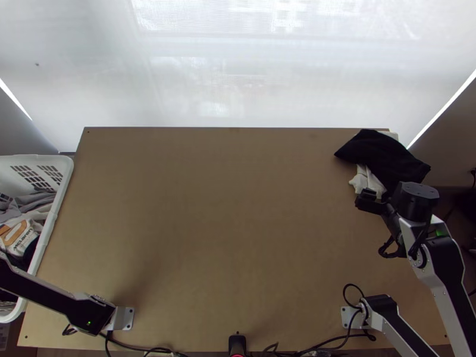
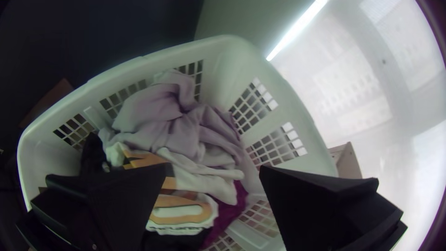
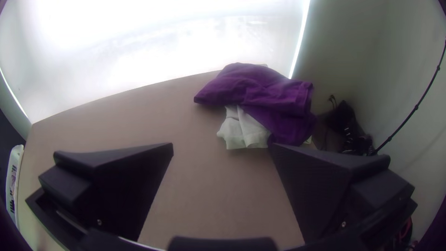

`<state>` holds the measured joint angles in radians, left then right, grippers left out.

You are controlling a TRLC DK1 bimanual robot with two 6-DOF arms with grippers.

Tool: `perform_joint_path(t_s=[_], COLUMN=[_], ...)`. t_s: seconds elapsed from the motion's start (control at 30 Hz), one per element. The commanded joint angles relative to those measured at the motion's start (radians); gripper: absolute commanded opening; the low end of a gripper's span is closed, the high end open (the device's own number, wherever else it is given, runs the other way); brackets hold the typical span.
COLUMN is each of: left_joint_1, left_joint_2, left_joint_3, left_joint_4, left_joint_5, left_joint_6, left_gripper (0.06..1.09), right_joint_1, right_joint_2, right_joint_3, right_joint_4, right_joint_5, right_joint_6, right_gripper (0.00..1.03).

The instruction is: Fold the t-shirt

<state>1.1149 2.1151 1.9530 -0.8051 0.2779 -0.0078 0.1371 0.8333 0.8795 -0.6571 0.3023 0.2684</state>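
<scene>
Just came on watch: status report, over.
Left tool open over basket; right tool open, empty. Purple cloth atop white cloth, far right of table. Snag: t-shirt unidentified.

The word "McLAREN" can be read in the top view, in dark letters slanting across the white part of an orange-and-white garment (image 1: 19, 231). The garment lies bunched among other clothes in the white basket (image 1: 64, 172) beside the surface (image 1: 226, 208), at its left edge, with the word just beside an orange patch.

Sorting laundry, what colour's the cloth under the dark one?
The lower cloth is off-white, clearest in the right wrist view.
</scene>
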Motion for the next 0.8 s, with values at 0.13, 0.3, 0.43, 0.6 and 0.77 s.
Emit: perform_joint_path(t_s=[0.13, 0.3, 0.43, 0.6, 0.77], left_joint_1=[0.16, 0.18, 0.181, 0.18, 0.191], left_joint_2=[0.224, 0.243, 0.246, 0.264, 0.263], left_joint_3=[0.007, -0.029, -0.051, -0.074, -0.112], left_joint_4=[0.136, 0.136, 0.135, 0.132, 0.139], left_joint_5=[-0.131, -0.131, -0.131, -0.132, -0.132], left_joint_6=[0.085, 0.115, 0.123, 0.126, 0.121], left_gripper=[1.04, 1.04, 1.03, 0.98, 0.77], right_joint_1=[-0.013, -0.017, -0.022, -0.03, -0.045], right_joint_2=[0.013, 0.016, 0.026, 0.027, 0.026], right_joint_3=[0.006, -0.005, -0.001, 0.001, -0.002], right_joint_4=[-0.012, -0.013, -0.012, -0.013, -0.016], right_joint_5=[0.001, 0.001, 0.003, 0.003, 0.003], right_joint_6=[-0.006, -0.006, -0.005, -0.005, -0.003], right_gripper=[0.98, 0.98, 0.98, 0.98, 0.98])
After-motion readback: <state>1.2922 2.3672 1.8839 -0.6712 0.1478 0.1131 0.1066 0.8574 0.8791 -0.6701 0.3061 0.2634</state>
